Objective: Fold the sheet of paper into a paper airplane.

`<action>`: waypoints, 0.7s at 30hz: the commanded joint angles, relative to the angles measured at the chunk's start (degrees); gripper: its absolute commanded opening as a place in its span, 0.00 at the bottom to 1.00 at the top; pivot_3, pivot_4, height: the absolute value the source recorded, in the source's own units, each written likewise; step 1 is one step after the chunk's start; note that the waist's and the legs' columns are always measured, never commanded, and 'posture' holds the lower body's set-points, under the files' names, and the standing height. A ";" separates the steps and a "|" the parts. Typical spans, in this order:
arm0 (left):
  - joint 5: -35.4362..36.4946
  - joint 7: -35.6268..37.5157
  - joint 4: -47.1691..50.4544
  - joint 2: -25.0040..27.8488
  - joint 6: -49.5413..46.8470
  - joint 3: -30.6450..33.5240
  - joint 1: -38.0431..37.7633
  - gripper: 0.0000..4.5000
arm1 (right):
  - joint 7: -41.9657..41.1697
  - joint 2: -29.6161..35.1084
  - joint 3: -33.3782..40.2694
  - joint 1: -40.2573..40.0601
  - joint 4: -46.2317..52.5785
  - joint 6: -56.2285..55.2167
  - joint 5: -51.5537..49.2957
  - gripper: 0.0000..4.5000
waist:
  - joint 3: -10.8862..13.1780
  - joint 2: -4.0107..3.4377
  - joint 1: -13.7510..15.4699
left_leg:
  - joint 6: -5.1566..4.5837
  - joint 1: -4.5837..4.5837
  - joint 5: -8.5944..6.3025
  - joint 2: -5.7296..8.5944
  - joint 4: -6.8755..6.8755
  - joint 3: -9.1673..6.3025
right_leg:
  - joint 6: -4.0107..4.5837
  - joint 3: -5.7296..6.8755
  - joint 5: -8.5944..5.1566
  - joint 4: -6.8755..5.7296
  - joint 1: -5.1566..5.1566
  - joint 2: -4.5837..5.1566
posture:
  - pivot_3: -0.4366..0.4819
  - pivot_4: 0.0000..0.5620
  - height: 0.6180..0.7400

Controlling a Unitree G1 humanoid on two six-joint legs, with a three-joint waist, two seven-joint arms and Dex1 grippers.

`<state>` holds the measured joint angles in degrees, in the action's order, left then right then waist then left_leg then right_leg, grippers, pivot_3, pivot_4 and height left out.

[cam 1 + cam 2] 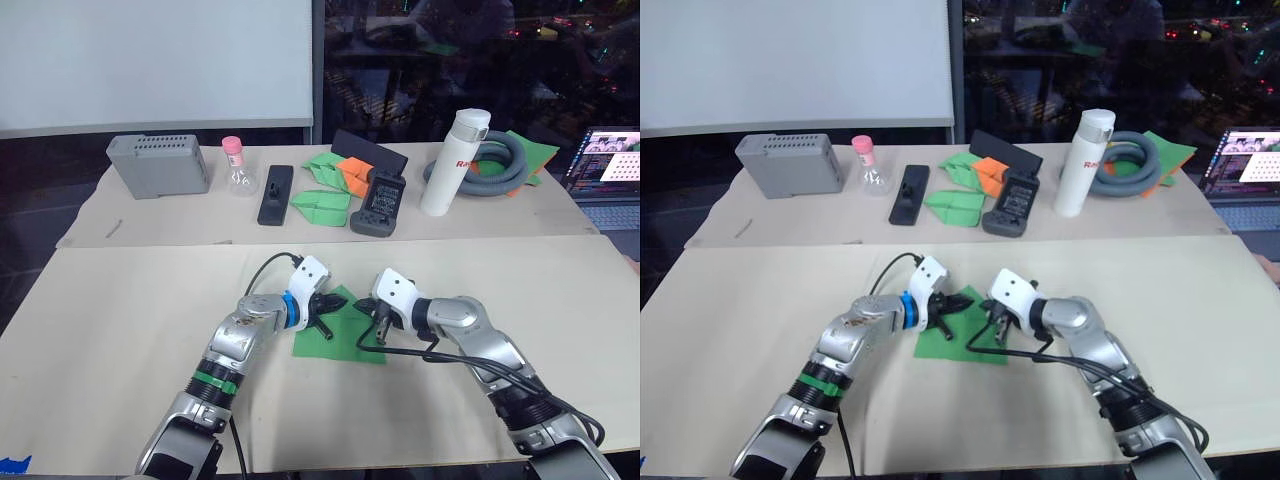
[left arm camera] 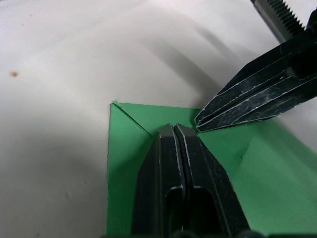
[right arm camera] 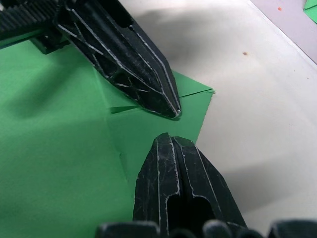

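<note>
Left end effector (image 2: 174,130) pressed together, tip pinning sheet of paper (image 1: 338,332) to counter (image 1: 120,330); right end effector (image 3: 168,140) closed, just beside, creasing folded corner flat.

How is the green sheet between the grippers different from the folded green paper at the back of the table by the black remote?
The sheet of paper lies mostly flat and broad, with only two corners folded over; the folded green paper is already a narrow pointed shape. The sheet sits under the left gripper and right gripper, both shut and pressing on it; the folded one lies untouched among other items. Both are the same bright green.
</note>
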<state>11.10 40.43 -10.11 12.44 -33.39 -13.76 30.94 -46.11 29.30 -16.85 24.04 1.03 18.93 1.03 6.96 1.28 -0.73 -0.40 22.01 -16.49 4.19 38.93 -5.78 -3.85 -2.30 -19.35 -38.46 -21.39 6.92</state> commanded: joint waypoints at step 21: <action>-1.56 0.85 -1.79 -0.31 1.73 -1.76 -0.89 0.01 | -8.99 13.63 -0.67 -0.74 4.61 -0.81 2.61 0.00 | 0.01 0.01 0.24 | -0.06 -0.03 -0.03 0.02 0.06 0.00 | 0.00 -0.02 0.00 0.05 0.04 0.02 | 0.48 0.27 1.00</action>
<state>10.32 41.25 -10.95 12.36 -31.20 -14.49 30.72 -52.97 42.02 -16.44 22.71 6.01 20.03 2.86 6.97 1.30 -0.49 -0.46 21.98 -16.52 4.21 38.99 -5.78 -3.86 -2.32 -19.35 -38.41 -21.34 6.94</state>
